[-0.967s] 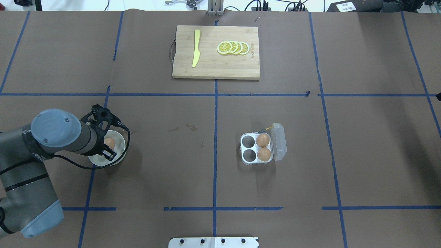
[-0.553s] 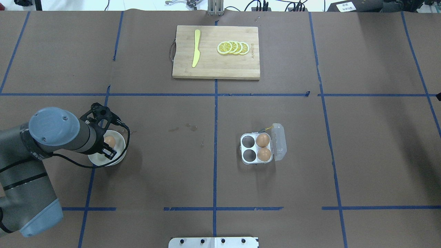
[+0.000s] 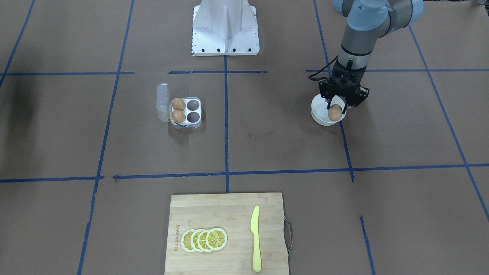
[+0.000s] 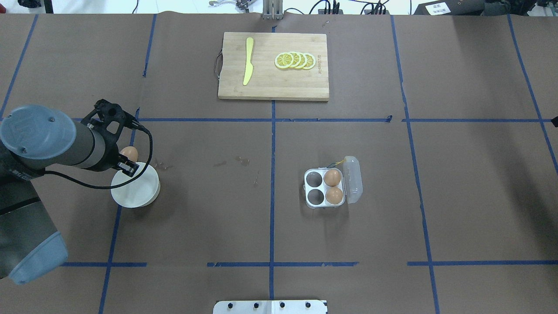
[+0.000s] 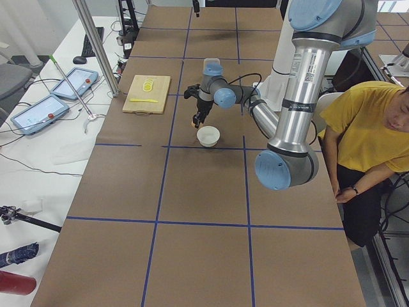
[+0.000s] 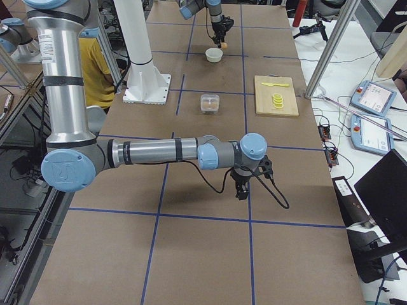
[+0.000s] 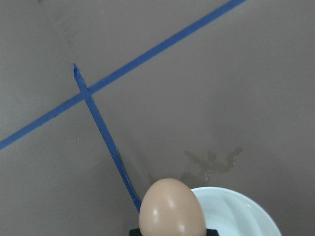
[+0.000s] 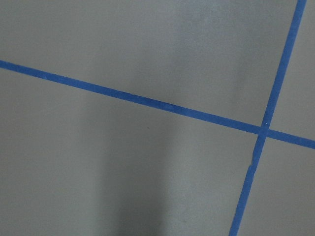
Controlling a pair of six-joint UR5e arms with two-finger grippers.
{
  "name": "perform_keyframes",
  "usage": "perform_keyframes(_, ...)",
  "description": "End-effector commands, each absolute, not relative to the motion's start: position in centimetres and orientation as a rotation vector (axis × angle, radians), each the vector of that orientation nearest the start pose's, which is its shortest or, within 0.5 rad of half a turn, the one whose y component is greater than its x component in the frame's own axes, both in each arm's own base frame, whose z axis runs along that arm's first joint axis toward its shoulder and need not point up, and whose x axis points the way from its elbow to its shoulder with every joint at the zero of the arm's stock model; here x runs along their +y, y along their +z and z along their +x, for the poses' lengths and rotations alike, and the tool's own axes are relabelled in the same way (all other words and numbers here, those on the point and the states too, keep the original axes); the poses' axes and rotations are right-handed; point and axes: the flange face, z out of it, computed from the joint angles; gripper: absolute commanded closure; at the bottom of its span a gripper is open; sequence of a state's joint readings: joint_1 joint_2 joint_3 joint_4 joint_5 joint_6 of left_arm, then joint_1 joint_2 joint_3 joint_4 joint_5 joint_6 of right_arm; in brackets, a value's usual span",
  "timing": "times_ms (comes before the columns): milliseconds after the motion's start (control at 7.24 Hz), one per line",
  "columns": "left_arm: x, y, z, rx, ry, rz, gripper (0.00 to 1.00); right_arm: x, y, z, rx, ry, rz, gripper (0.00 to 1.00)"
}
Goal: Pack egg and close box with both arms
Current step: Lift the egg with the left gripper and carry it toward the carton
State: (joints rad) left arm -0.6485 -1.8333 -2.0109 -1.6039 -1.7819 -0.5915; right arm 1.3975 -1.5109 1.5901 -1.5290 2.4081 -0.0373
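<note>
My left gripper [image 4: 126,158] is shut on a brown egg [image 4: 129,153] and holds it in the air above the far rim of the white bowl [image 4: 136,192]. The egg also shows in the front view [image 3: 335,113] and the left wrist view [image 7: 172,209]. The clear egg box [image 4: 314,188] sits right of centre with its lid [image 4: 353,179] open to the right. Two eggs [image 4: 332,177] fill its right cells; the two left cells are empty. My right gripper [image 6: 241,189] hovers over bare table far to the right; I cannot tell whether it is open or shut.
A wooden cutting board [image 4: 270,85] with a yellow knife [image 4: 247,61] and lemon slices [image 4: 295,60] lies at the table's far middle. The white pedestal [image 3: 225,26] stands at the robot's side. A person in yellow [image 5: 367,128] sits beside the table.
My left gripper has risen out of the bowl with the egg in it and drawn back to the left. The bowl now holds no egg. The box has not moved.
</note>
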Motion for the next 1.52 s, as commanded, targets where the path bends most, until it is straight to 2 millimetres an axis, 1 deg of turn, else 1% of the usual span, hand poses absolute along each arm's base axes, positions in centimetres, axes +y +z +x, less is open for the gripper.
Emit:
perform_keyframes(0, -43.9, 27.2, 40.3, 0.688, 0.398, 0.422, 1.0, -52.6, 60.8, -3.2, -0.845, -0.251, 0.064, 0.0)
perform_keyframes(138, -44.6, 24.1, 41.8, 0.721, 0.406, 0.45, 1.0, -52.6, 61.0, -3.3, -0.847, -0.261, 0.09, 0.0)
perform_keyframes(276, -43.9, 21.3, 43.5, 0.759, 0.438, 0.476, 1.0, -52.3, 61.3, -3.1, -0.847, -0.266, 0.105, 0.0)
perform_keyframes(414, -42.7, 18.6, 45.9, 0.809, 0.483, 0.511, 1.0, -52.2, 61.4, -3.1, -0.847, -0.265, 0.105, 0.0)
perform_keyframes(553, -42.9, 16.2, 48.5, 0.852, 0.542, 0.571, 1.0, -52.2, 61.3, -3.1, -0.848, -0.265, 0.106, 0.0)
perform_keyframes(691, -41.2, 15.2, 50.5, 0.907, 0.585, 0.609, 1.0, -52.2, 61.2, -3.1, -0.848, -0.265, 0.107, 0.0)
perform_keyframes(829, -40.2, 13.6, 52.1, 0.968, 0.608, 0.65, 1.0, -52.2, 61.1, -3.1, -0.848, -0.266, 0.11, 0.0)
perform_keyframes(967, -39.3, 13.2, 54.8, 1.032, 0.626, 0.69, 1.0, -52.2, 61.1, -3.1, -0.848, -0.266, 0.11, 0.0)
perform_keyframes(1105, -38.6, 13.8, 57.0, 1.052, 0.63, 0.729, 1.0, -52.2, 61.1, -3.1, -0.848, -0.266, 0.111, 0.0)
perform_keyframes(1243, -37.7, 13.0, 58.8, 1.031, 0.613, 0.779, 1.0, -52.0, 61.1, -3.1, -0.849, -0.265, 0.108, 0.0)
perform_keyframes(1382, -37.5, 11.1, 61.0, 1.039, 0.621, 0.775, 1.0, -52.0, 60.9, -3.1, -0.849, -0.267, 0.113, 0.0)
